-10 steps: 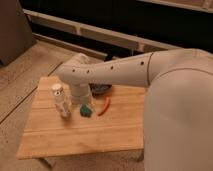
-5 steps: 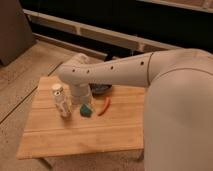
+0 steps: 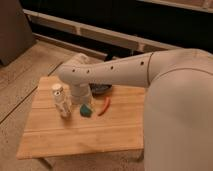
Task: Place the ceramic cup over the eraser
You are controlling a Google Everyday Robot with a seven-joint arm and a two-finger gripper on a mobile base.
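My gripper (image 3: 80,98) hangs from the white arm over the back middle of the wooden table (image 3: 75,135), pointing down between the clear plastic bottle (image 3: 61,100) and the dark bowl (image 3: 102,89). The small teal-green eraser (image 3: 86,110) lies on the table just in front of and to the right of the gripper. The black ceramic cup does not show; the arm and wrist cover the spot behind the eraser.
A red chili-shaped object (image 3: 104,106) lies right of the eraser. The wide dark bowl is half hidden behind the arm. The bottle stands upright at the left. My white arm (image 3: 165,95) covers the table's right side. Floor surrounds the table.
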